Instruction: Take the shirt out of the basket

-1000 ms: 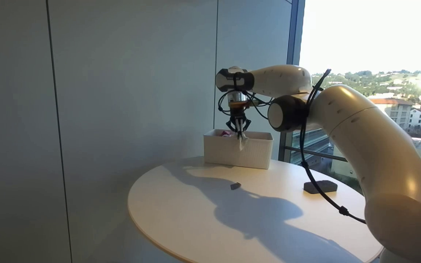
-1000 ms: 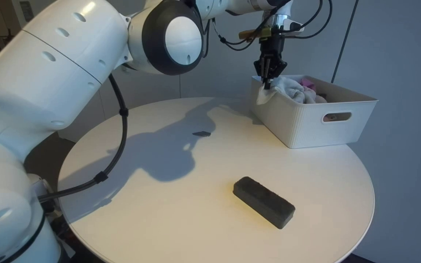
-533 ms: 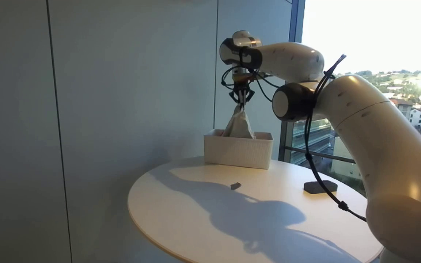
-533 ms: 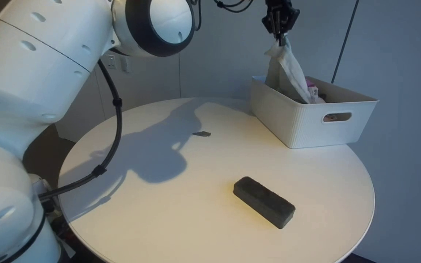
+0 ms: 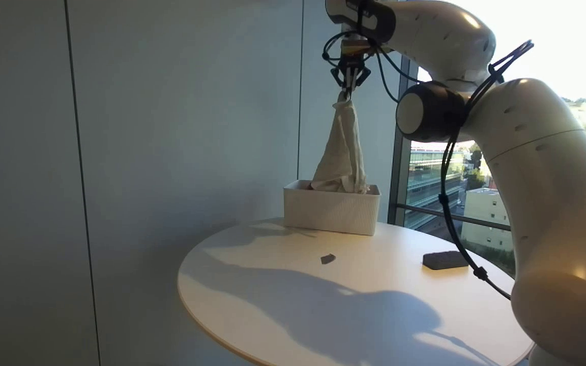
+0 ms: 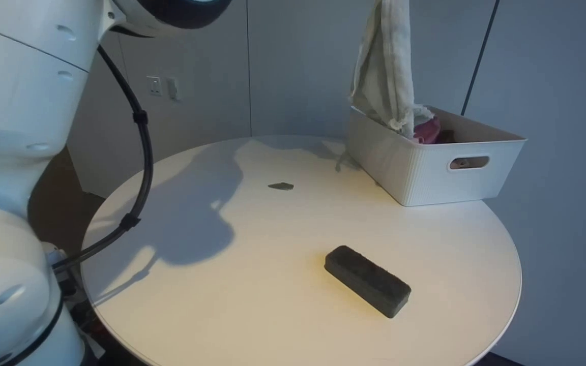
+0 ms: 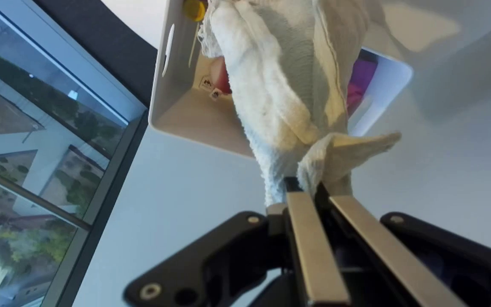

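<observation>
Arm (image 5: 542,168) reaches up, bends at the elbow (image 5: 428,113), forearm (image 5: 440,40) roughly level; gripper (image 5: 348,94) hangs below the wrist (image 5: 379,23), pointing down at a tilt, fingers (image 7: 319,256) pinched close together in wrist view.

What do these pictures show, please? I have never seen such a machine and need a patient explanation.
The machine is a single robot arm; its hand is a black, two-fingered gripper. Two views come from cameras standing outside the robot, facing the scene from different places. The wrist view comes from a camera on the arm's wrist, looking past the gripper toward a white basket. On the round table are this basket, a dark block and a small dark piece. The gripper is closed on a pale cloth, probably the shirt, which hangs down to the basket's opening; whether its lower end is clear of the rim, I cannot tell. Something pink lies inside.
</observation>
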Motion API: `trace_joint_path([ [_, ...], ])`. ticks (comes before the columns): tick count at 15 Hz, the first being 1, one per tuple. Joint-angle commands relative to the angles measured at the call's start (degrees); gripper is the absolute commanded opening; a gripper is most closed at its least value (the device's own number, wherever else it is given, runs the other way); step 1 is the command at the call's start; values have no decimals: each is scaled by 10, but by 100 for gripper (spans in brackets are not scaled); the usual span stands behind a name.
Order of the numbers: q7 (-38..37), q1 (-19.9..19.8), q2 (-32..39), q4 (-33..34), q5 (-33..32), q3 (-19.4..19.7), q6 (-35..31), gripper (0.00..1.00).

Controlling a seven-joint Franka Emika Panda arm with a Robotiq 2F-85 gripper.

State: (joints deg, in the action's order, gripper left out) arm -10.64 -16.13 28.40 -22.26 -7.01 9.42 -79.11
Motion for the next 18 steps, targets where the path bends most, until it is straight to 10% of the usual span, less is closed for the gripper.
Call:
trace_joint_path([
  [1,33,17,-55,1,-15,5,1,8],
  [11,201,52,-110,-21,-38,-7,339,8],
  [18,220,113,-50,-168,-167,-10,284,7],
])
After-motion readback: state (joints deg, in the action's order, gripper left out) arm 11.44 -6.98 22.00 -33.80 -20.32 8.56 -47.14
